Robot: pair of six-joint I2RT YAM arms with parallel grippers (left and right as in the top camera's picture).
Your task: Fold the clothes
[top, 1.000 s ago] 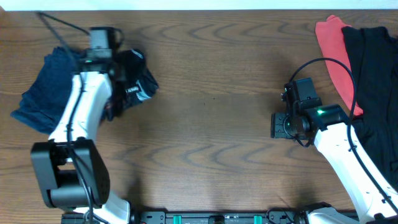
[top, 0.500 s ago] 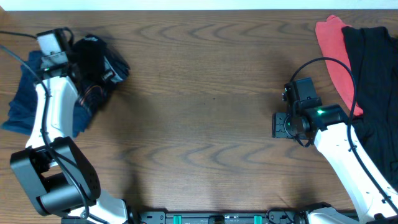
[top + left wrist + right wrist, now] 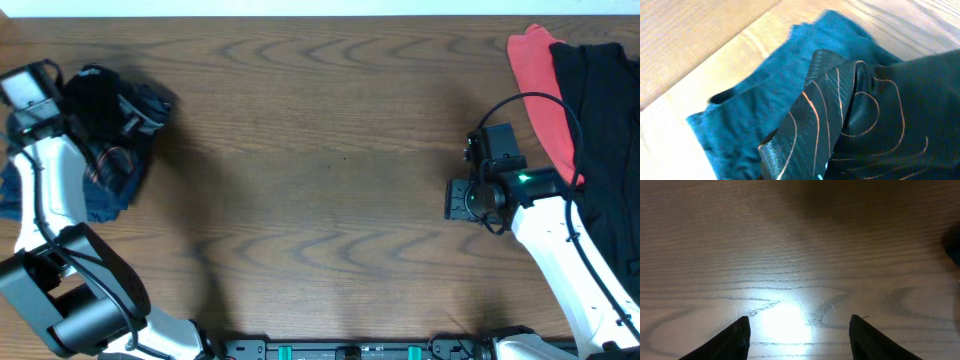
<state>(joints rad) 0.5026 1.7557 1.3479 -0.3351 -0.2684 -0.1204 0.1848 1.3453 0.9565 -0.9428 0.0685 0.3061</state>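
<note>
Your left gripper [image 3: 85,100] has swung from nearer the middle of the table to the upper left of the overhead frame, and the black jersey [image 3: 125,140] has travelled with it. Its fingers are buried in cloth, clamped on the jersey. The jersey now hangs bunched over the blue garment [image 3: 765,100], overlapping it. That reads as setting it aside on the left pile, crumpled rather than neatly folded. Your right gripper [image 3: 799,322] has barely moved: fingers apart, holding nothing, over bare table [image 3: 800,240] just left of the red garment [image 3: 540,70] and black garment [image 3: 605,110] still waiting at the right edge.
</note>
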